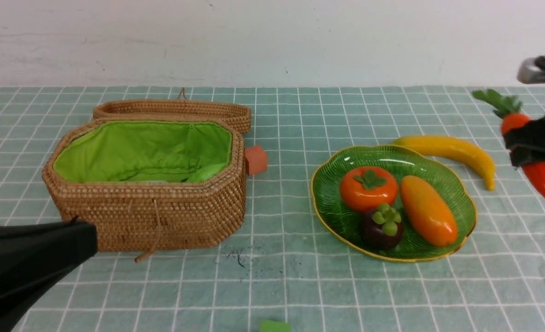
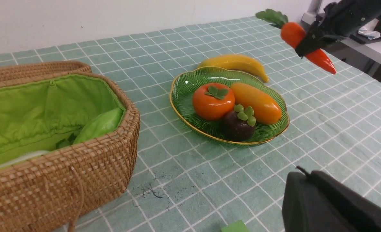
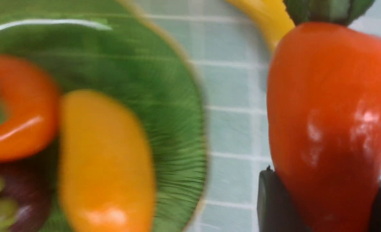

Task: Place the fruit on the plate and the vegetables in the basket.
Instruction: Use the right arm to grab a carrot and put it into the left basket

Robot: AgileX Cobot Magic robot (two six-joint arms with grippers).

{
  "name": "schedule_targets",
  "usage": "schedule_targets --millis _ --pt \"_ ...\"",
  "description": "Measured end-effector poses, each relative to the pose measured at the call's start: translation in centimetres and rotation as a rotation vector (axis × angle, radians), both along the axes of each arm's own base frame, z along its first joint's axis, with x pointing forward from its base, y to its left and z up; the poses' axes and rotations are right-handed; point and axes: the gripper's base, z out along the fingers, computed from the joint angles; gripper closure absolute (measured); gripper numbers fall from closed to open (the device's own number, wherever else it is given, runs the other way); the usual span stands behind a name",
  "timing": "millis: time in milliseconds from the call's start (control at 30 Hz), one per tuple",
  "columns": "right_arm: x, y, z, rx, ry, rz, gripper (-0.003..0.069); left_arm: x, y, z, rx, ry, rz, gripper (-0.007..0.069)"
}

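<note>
Pale green cloth with a white grid covers the table (image 1: pixel 281 286), running back to a plain white wall (image 1: pixel 272 41). On the robot's left sits the basket (image 1: pixel 152 216), lid folded back behind it, with the cucumber (image 1: pixel 208 171) and a white piece that is mostly hidden lying inside. Toward the right is the plate (image 1: pixel 467 230), bearing the mango (image 1: pixel 428 210), the persimmon (image 1: pixel 368 188) and the mangosteen (image 1: pixel 382 228). The banana (image 1: pixel 457 150) lies on the cloth just behind the plate, and a red block (image 1: pixel 256 160) rests beside the basket.

The right gripper (image 3: pixel 326 196) pinches the carrot (image 3: pixel 330 106) around its body, holding it up off the cloth, leaves toward the far side. The left gripper (image 2: pixel 301 170) is pressed together with nothing in it, near the basket's front.

Carrying the carrot to the basket looks like the step in hand. It calls for a high path over the heaped fruit, or around it, so the dangling tip clears the plate's rim. The smooth, tapering body could slip or swivel, so a steady squeeze and gentle turns suit it. Release should come low over the lining, clear of the woven edge. The banana would then remain for the plate.
</note>
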Motion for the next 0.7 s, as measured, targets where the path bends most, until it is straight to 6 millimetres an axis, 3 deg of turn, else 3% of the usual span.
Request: schedule_targets --millis 100,133,167,300,400,500,533,600,633,700 --pt "0.6 2.7 -1.3 -0.040 0.006 0.204 0.0386 0.0 0.0 0.0 0.000 0.000 0.000 0.0638" --pt "0.6 2.8 -1.3 -0.040 0.006 0.206 0.0386 0.0 0.0 0.0 0.000 0.000 0.000 0.0638" --pt "1.3 3.6 -2.8 -0.044 0.031 0.259 0.0386 0.0 0.0 0.0 0.000 0.000 0.000 0.0638" --pt "2.3 3.9 -5.0 -0.029 0.080 0.255 0.0386 0.0 0.0 0.0 0.000 0.000 0.000 0.0638" --pt "2.4 4.0 -5.2 -0.011 0.087 0.241 0.0386 0.0 0.0 0.0 0.000 0.000 0.000 0.0638" --pt "1.9 4.9 -3.2 0.063 0.075 0.243 0.0386 0.0 0.0 0.0 0.004 0.004 0.002 0.0638" --pt "1.5 6.1 -1.4 0.104 0.046 0.290 0.0386 0.0 0.1 -0.1 0.012 0.008 0.006 0.0637" --pt "1.0 7.7 0.3 0.120 0.007 0.365 0.0386 0.1 0.2 -0.3 0.031 0.012 0.015 0.0638" --pt "-0.1 12.3 3.7 0.128 -0.116 0.571 0.0386 0.2 0.5 -0.5 0.063 0.027 0.044 0.0638" --pt "-1.3 16.9 6.1 0.136 -0.226 0.751 0.0386 0.3 0.8 -0.8 0.089 0.045 0.085 0.0638"
